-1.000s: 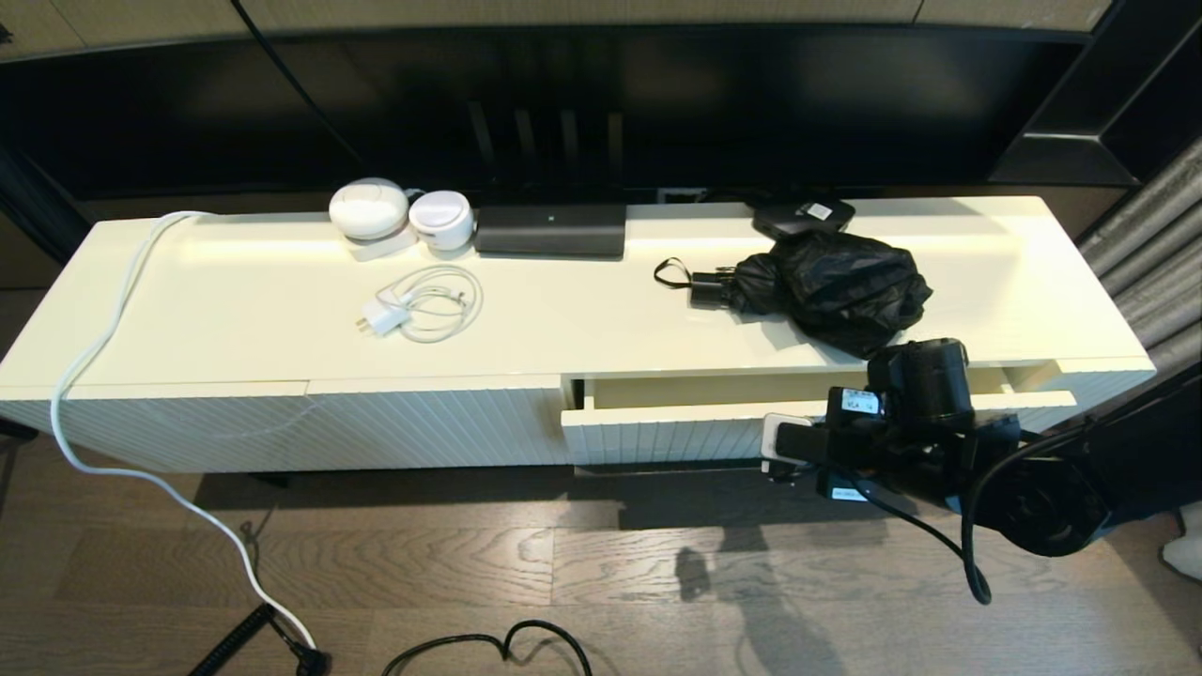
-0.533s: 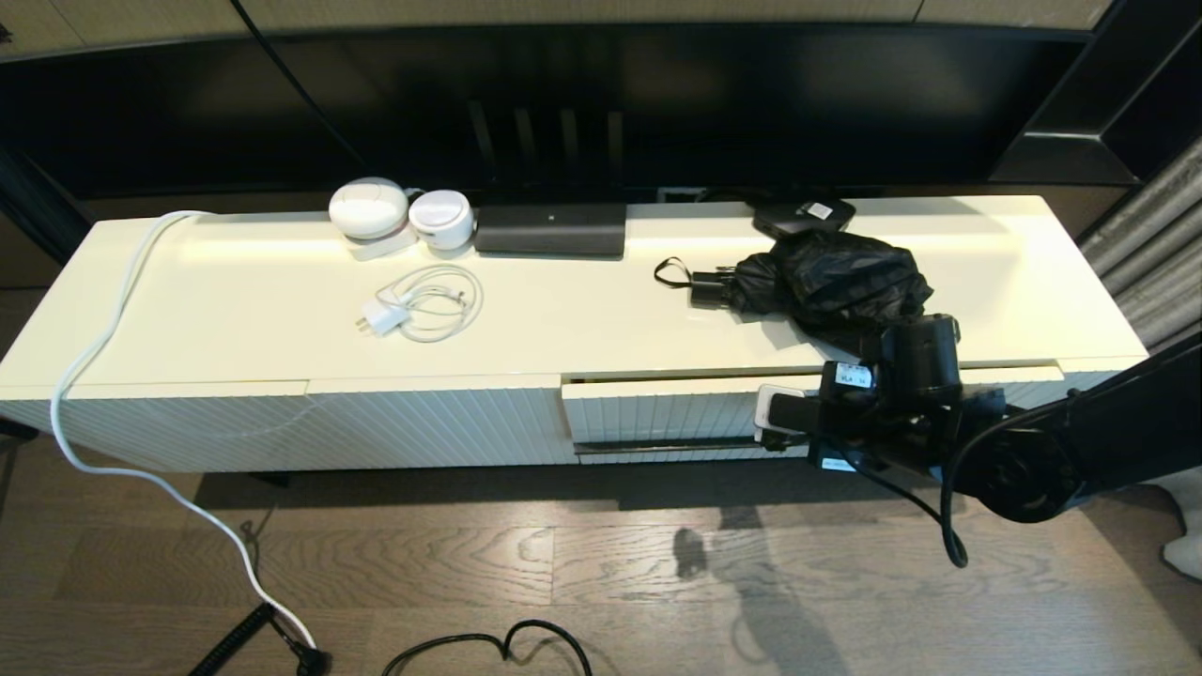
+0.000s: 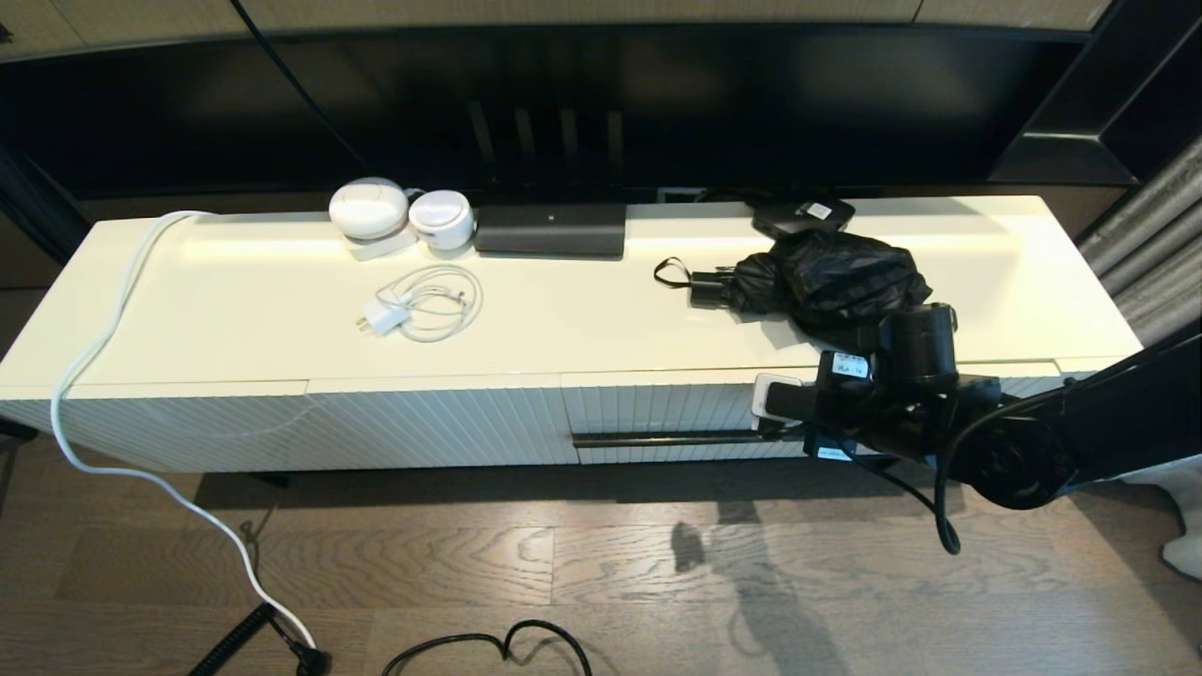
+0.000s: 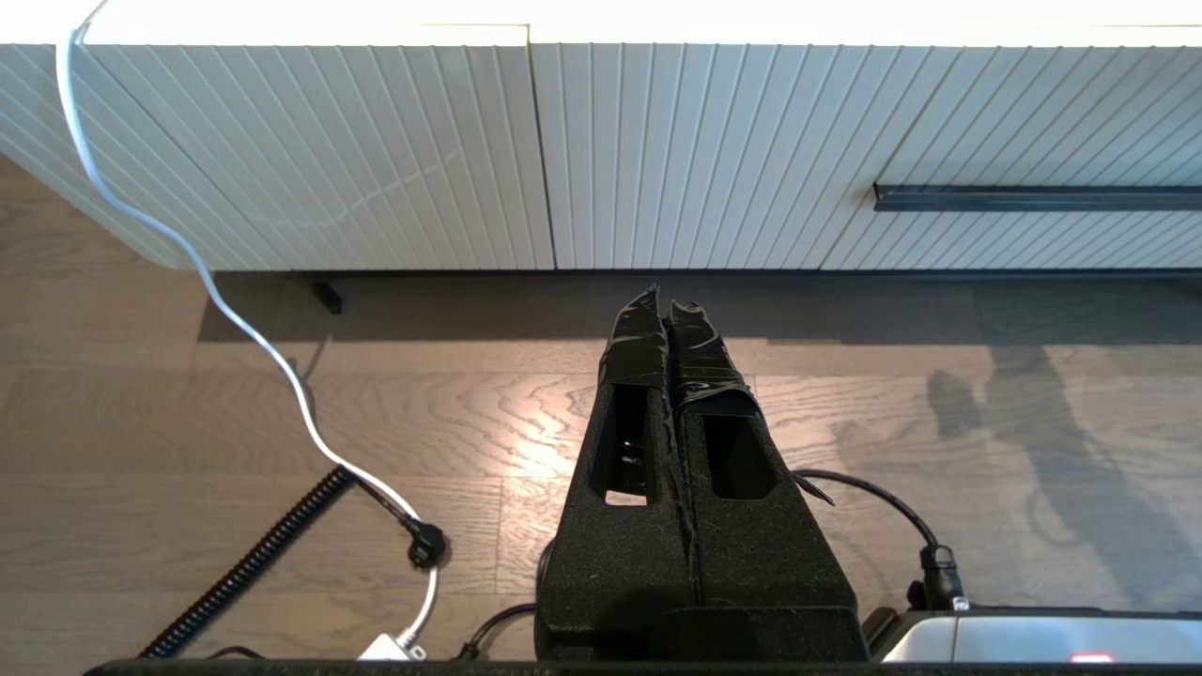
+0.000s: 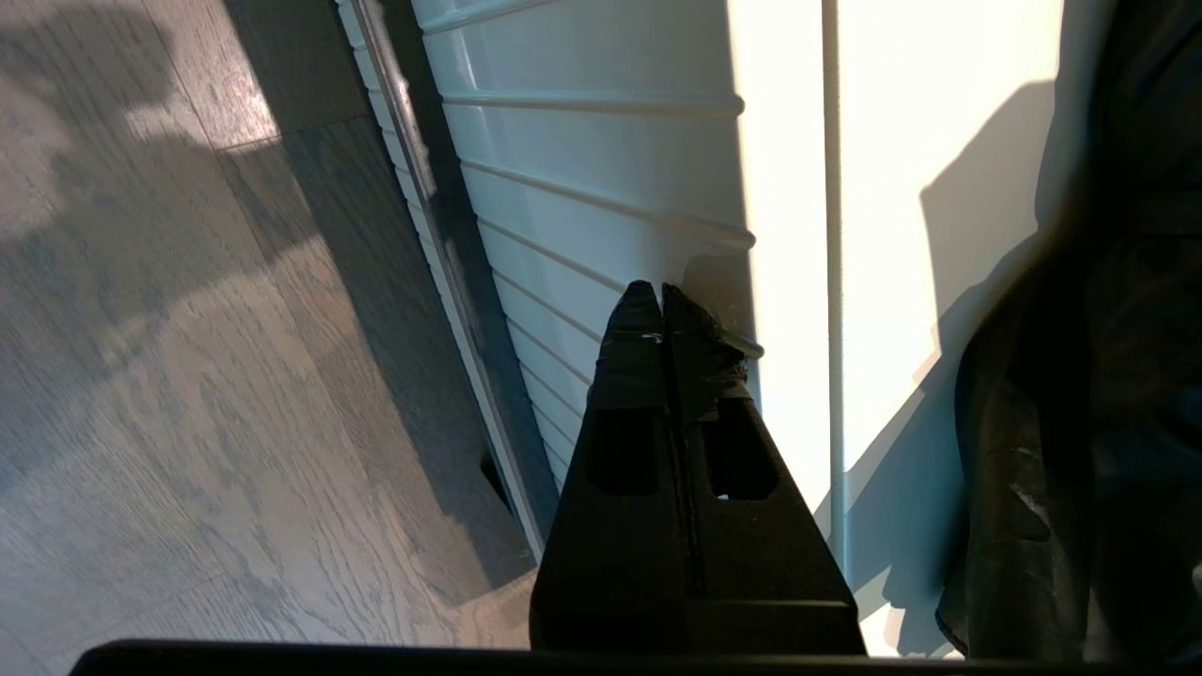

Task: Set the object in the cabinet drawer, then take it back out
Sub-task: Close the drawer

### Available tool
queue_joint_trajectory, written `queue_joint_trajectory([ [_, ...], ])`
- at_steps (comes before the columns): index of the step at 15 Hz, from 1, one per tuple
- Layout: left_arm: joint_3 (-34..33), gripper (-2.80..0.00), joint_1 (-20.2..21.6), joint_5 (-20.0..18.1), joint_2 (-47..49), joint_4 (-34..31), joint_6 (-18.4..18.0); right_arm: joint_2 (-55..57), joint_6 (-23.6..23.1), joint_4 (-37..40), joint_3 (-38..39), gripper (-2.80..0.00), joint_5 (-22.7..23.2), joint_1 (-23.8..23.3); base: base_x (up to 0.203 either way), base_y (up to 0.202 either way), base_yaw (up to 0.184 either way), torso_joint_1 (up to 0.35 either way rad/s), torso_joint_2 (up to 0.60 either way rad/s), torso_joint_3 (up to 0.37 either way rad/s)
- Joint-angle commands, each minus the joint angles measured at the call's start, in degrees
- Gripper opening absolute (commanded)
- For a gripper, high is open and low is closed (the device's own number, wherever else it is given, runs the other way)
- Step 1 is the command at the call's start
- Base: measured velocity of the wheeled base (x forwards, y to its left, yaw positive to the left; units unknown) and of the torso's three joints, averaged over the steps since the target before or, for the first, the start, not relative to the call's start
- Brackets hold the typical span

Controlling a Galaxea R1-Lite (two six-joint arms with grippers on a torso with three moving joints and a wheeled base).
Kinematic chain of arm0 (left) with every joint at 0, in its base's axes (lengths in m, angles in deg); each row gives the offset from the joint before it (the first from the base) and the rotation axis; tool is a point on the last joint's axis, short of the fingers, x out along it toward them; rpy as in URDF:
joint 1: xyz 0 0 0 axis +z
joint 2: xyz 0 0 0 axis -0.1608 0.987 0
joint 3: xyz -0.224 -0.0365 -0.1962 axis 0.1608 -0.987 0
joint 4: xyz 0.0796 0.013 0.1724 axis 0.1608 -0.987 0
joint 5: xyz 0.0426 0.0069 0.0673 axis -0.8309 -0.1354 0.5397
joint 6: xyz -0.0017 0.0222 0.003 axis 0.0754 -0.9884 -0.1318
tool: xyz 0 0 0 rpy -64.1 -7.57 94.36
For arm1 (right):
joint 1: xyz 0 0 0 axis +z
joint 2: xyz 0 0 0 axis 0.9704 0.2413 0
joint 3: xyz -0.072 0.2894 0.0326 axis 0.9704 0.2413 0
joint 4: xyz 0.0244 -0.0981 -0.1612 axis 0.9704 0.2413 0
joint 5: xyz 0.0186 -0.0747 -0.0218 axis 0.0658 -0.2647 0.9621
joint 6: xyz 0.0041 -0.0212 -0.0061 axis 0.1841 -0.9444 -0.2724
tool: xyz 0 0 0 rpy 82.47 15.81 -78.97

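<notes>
Pressing: right gripper (image 5: pixel 662 293), fingers together, tips against the upper edge of the drawer (image 3: pixel 676 408) front; nothing held between them.
Right arm: reaches in from the right, low along the cabinet (image 3: pixel 282 338) front, wrist just below the top's front lip.
Left gripper (image 4: pixel 669 305): fingers together, empty, pointing at the cabinet base above bare floor (image 4: pixel 188 394), well apart from the cabinet; arm parked.
Drawer: closed, ribbed front flush with the neighbouring panel (image 3: pixel 376 422); thin seam runs between front and cabinet top.
Handle (image 3: pixel 667 438): thin black bar across the lower part of the drawer front, free of the right gripper, which sits above it near its middle.
Umbrella (image 3: pixel 826 286): lies on the cabinet top, right half, above the drawer; loose fabric bunched, short grip and wrist loop (image 3: pixel 669 272) pointing left. Its near side reaches close to the front edge, just behind the right wrist; contact cannot be told.
Small box (image 3: pixel 803 216): black with white label, at the back edge, just behind the umbrella.
Long box (image 3: pixel 550 230): black, at the back edge, centre.
White pods (image 3: pixel 399 214): two rounded units, back edge, left of the long box.
Charger (image 3: pixel 418 305): white plug and coiled cord, mid-top, well apart from the umbrella.
White cable (image 3: pixel 103 347): runs off the left end of the top down to the floor.
Open room: wide bare strip of top between charger and umbrella; bare top right of the umbrella to the end edge; floor before the drawer free apart from black cords further left.
</notes>
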Motion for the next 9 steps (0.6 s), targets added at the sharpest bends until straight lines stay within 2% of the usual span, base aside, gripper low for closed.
queue_joint_trajectory([
  [1,0.0,-2.80,0.1,0.0,0.1,0.0,0.1,-0.6,-0.3,-0.4,0.3,-2.80,-0.1,-0.1,0.000,0.000,0.000,0.000,0.00,0.000],
  [4,0.0,-2.80,0.1,0.0,0.1,0.0,0.1,-4.6,0.1,3.5,0.7,-2.80,-0.1,-0.1,0.000,0.000,0.000,0.000,0.00,0.000],
  [6,0.0,-2.80,0.0,0.0,0.1,0.0,0.1,-9.1,1.3,11.2,0.6,-2.80,-1.1,-0.1,0.000,0.000,0.000,0.000,0.00,0.000],
  [9,0.0,-2.80,0.0,0.0,0.1,0.1,0.1,-21.1,8.3,22.5,0.4,-2.80,-3.3,-0.1,0.000,0.000,0.000,0.000,0.00,0.000],
])
